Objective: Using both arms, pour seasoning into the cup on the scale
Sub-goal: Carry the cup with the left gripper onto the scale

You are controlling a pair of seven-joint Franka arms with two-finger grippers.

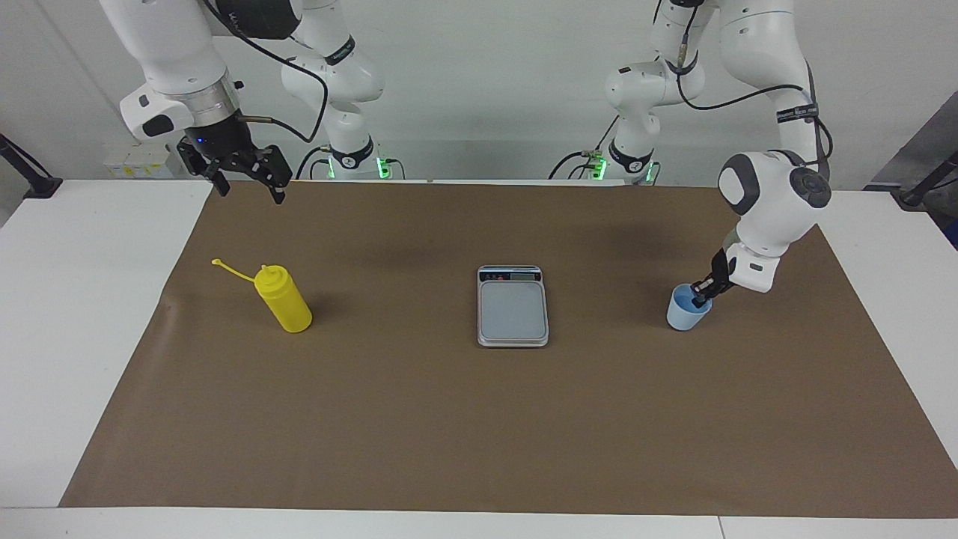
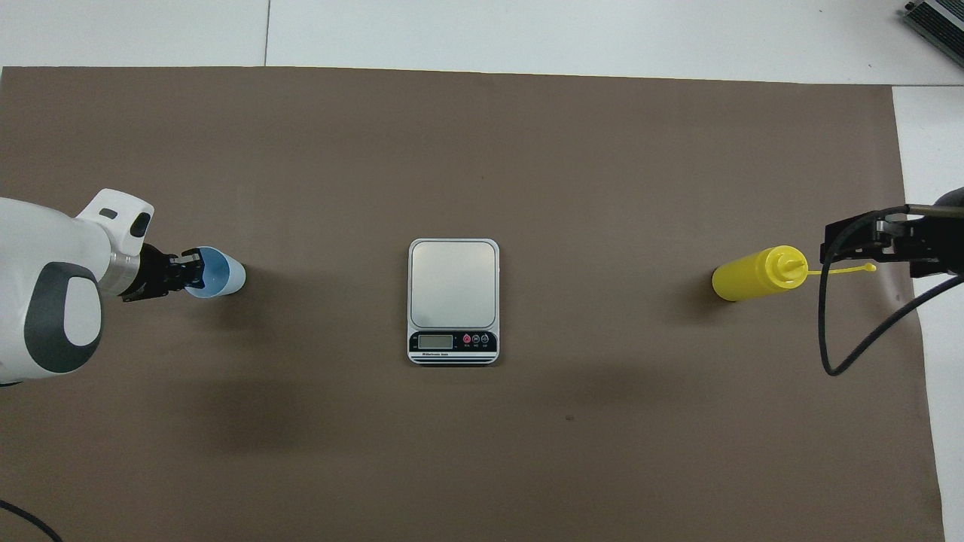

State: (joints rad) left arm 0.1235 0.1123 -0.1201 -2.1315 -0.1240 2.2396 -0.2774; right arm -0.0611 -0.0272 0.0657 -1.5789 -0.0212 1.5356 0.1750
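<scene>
In the facing view we find the scale (image 1: 513,305) at the centre of the frame, lying on the mat (image 1: 479,419) that covers the middle of the surface (image 1: 75,299). The seasoning (image 1: 284,299) stands at centre left, the cup (image 1: 685,311) at centre right, all three roughly in one row and well apart. The right gripper (image 1: 247,187) hangs at upper left, above the mat's edge. The left gripper (image 1: 702,293) sits at the cup's rim, its jaws closed on it.
</scene>
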